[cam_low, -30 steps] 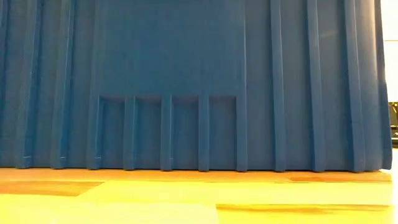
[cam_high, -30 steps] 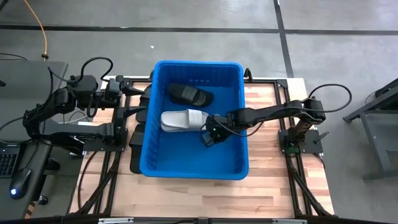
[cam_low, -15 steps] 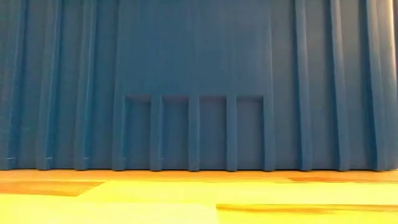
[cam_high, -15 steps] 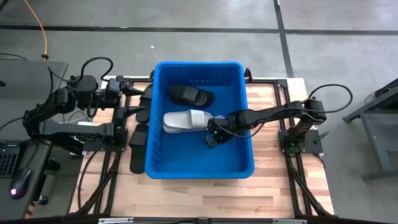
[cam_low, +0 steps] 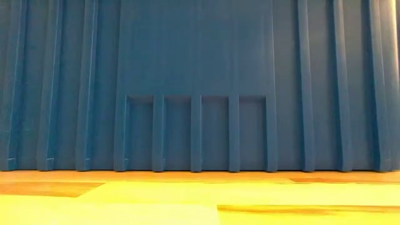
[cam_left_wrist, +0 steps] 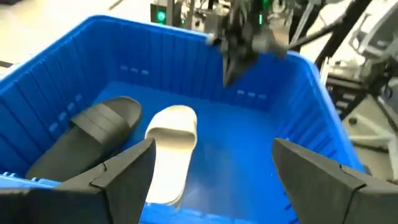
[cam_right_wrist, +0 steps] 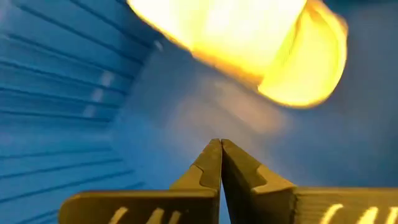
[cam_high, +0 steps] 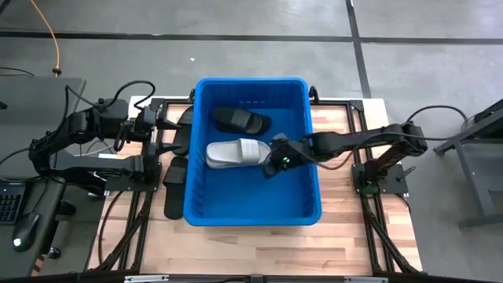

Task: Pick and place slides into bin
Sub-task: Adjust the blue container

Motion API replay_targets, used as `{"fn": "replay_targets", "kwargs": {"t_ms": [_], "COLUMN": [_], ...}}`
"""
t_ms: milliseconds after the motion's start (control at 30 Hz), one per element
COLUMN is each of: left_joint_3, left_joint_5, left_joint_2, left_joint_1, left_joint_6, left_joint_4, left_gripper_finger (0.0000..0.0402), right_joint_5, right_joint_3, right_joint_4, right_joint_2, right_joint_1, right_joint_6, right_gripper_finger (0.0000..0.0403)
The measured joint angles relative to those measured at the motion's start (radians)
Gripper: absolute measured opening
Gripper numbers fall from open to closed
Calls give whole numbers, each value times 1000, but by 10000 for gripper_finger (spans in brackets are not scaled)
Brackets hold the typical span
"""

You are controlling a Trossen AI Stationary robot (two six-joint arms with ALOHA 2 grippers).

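Note:
The blue bin (cam_high: pixel 311 169) stands mid-table, and its near wall (cam_low: pixel 200 87) fills the low view. On its floor lie a black slide (cam_high: pixel 240 120) and a light grey slide (cam_high: pixel 234 152), both soles down. In the left wrist view the black slide (cam_left_wrist: pixel 93 134) and the grey slide (cam_left_wrist: pixel 171 149) lie side by side. My right gripper (cam_high: pixel 275 165) is shut and hangs inside the bin beside the grey slide's right end, holding nothing. Its tips (cam_right_wrist: pixel 221 144) are clear of the floor. My left gripper (cam_high: pixel 161 124) stands open outside the bin's left wall.
More black slides lie on the table between the bin and the left arm, one at the far end (cam_high: pixel 185 130) and one nearer the front (cam_high: pixel 171 204). Bare wooden table (cam_high: pixel 346 236) shows right of and in front of the bin.
The bin slid a little toward the table's right and near edges with both slides inside, then came to rest. My right gripper, still shut, then rose from the bin floor beside the grey slide. My left gripper tipped downward toward the bin.

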Motion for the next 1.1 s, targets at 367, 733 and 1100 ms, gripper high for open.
{"fn": "replay_targets", "kwargs": {"t_ms": [367, 733, 1100], "left_joint_3": [0, 0, 0], "left_joint_5": [18, -127, -89], "left_joint_2": [0, 28, 64], "left_joint_1": [0, 0, 0], "left_joint_6": [238, 331, 100], "left_joint_4": [-157, -362, -329], "left_gripper_finger": [310, 310, 310], "right_joint_5": [64, 50, 69], "right_joint_3": [0, 0, 0], "right_joint_4": [26, 31, 31], "right_joint_2": [-185, -279, -273], "right_joint_1": [-2, -35, -98], "right_joint_6": [-10, -17, -47], "right_gripper_finger": [12, 122, 167]}}
